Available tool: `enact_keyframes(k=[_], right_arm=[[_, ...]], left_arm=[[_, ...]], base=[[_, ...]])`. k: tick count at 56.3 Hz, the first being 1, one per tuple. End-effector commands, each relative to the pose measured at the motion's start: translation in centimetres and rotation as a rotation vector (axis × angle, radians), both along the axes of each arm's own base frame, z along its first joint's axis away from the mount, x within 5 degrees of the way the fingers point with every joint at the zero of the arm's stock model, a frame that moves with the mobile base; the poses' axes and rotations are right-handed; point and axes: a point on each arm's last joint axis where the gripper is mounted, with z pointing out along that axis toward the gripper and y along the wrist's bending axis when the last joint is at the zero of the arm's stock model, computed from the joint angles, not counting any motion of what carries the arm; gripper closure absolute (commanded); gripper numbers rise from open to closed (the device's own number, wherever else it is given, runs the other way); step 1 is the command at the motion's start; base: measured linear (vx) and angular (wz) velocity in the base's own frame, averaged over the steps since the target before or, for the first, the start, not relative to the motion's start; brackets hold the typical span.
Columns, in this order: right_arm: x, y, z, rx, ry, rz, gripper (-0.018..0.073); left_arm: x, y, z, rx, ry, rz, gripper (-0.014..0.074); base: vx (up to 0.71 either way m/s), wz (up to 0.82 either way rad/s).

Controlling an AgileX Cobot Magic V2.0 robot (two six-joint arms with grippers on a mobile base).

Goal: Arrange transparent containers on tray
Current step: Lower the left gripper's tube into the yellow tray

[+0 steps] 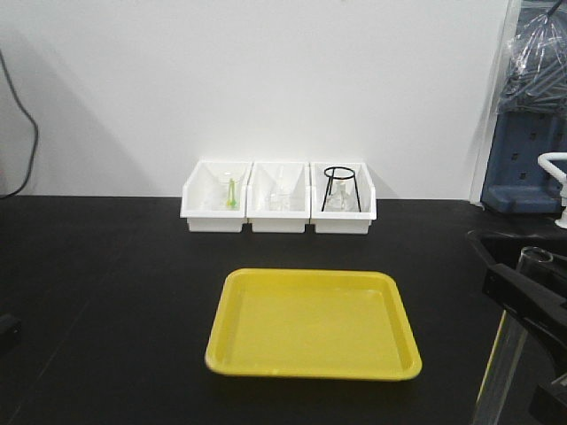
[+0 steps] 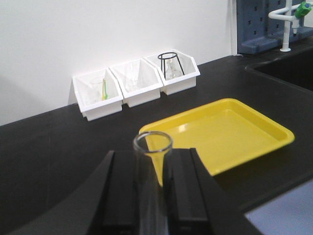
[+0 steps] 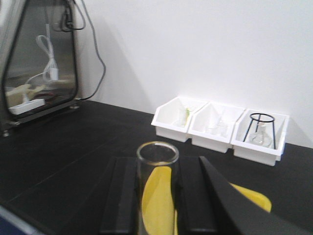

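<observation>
The yellow tray (image 1: 314, 328) lies empty on the black counter, in the middle toward the front. My left gripper (image 2: 152, 152) is shut on a clear glass test tube (image 2: 151, 186), which stands upright between the fingers with its open rim up; the tray (image 2: 230, 129) lies ahead and to the right of it. My right gripper (image 3: 157, 159) is shut on a second test tube (image 3: 157, 196), also rim up, and the tray (image 3: 254, 198) shows behind it. In the front view this right gripper (image 1: 532, 297) and its tube (image 1: 496, 372) sit right of the tray. The left gripper barely shows there.
Three white bins (image 1: 278, 202) stand in a row against the back wall, holding glassware and a black wire tripod (image 1: 341, 186). A sink recess and white faucet (image 1: 554, 173) are at the right. A glass-doored cabinet (image 3: 39, 58) stands at the far left.
</observation>
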Motion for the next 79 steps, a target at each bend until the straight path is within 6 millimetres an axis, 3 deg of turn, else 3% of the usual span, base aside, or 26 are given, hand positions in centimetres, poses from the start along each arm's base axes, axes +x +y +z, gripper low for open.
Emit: enact_keyframes(k=[1,42,79], right_arm=[[-0.1,-0.3,1.1,-0.021,-0.051,-0.028,0.0572],[-0.1,-0.3,1.0,-0.022,-0.048,-0.029,0.0572],[1.2,0.1,0.2,-0.038,-0.001,-0.027,0.0572]], left_arm=[[-0.2,-0.3,1.5,-0.034,-0.074,-0.042,0.0599],[-0.2,-0.3,1.5,-0.034,-0.074,-0.042,0.0599],[-0.2,-0.3,1.5,-0.034,-0.074,-0.042,0.0599]], base=[[0.43,-0.16],[0.38,-0.06],[0.05,-0.03]])
